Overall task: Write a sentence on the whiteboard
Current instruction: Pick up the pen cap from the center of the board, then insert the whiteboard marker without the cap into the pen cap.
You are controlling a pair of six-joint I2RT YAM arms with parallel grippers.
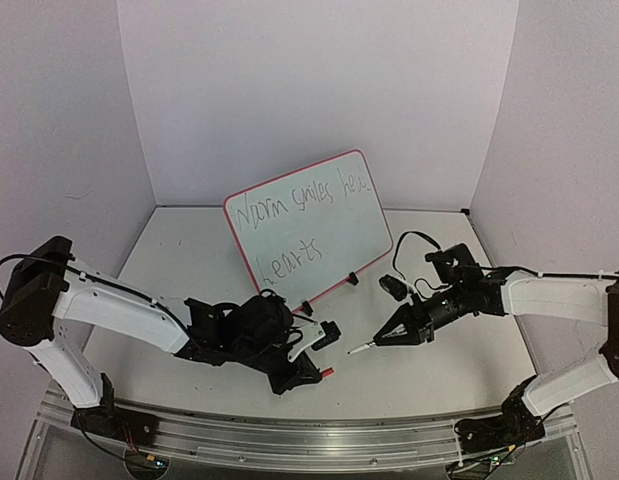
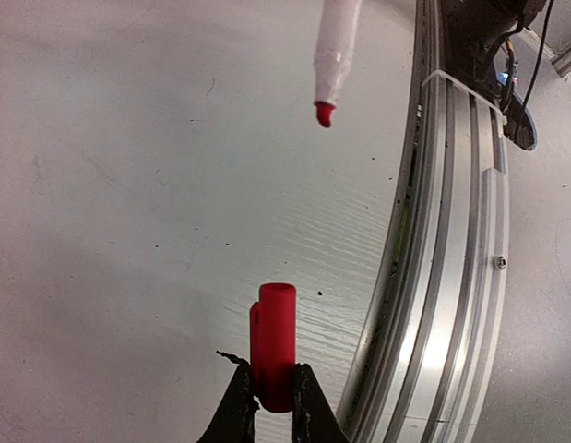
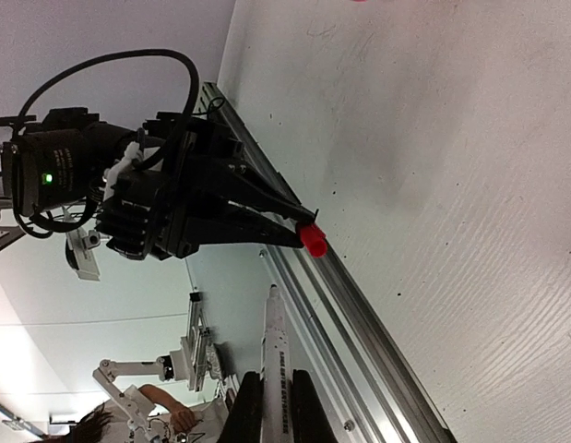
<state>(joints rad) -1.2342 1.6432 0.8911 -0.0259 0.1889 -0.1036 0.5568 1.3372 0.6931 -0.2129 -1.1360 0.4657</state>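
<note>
Pinching the light, slick red cap (image 2: 275, 332), left claw (image 2: 271, 388) faces the stiff marker (image 2: 336, 41) clamped by its barrel in right claw (image 3: 269, 383).

I'm looking at a pale, matte table (image 1: 189, 260), lightly scuffed and dotted with small dark specks. Toward the back, near the middle, the whiteboard (image 1: 309, 225) stands on it, propped up on two small black feet (image 1: 352, 278). An aluminium rail (image 1: 319, 440) runs along the table's near edge.

3 plain white walls (image 1: 319, 80) enclose a scuffed, evenly lit white table (image 1: 179, 260) beneath the jaws; an aluminium rail (image 1: 319, 445) lies in front of them.
</note>
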